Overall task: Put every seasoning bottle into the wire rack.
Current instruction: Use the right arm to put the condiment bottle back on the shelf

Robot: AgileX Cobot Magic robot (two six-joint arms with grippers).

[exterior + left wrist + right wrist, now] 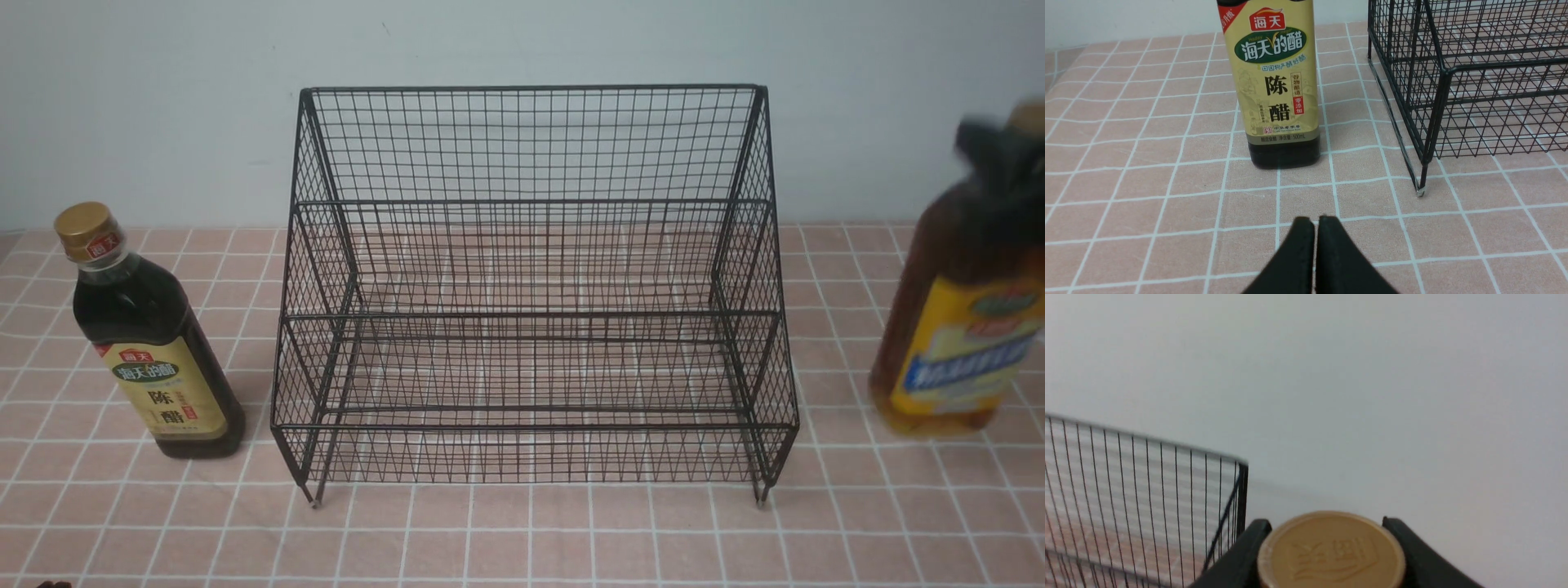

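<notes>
Amber seasoning bottle (963, 327) is clamped near its gold cap (1331, 551) in our right gripper (992, 184). Our left gripper's (1314, 228) fingers are together, near the dark vinegar bottle (163, 351).

The amber bottle (955, 351) is a smear below the right pincer (1008, 175), its label blurred, its side and cap cut by the front view's edge! The right pincer itself blurs, and the cap hides part of its fingers. Over to the left pincer (1315, 228): beyond it, the dark bottle (1284, 155) loses its cap and the rack (1498, 106) its top and far side.
</notes>
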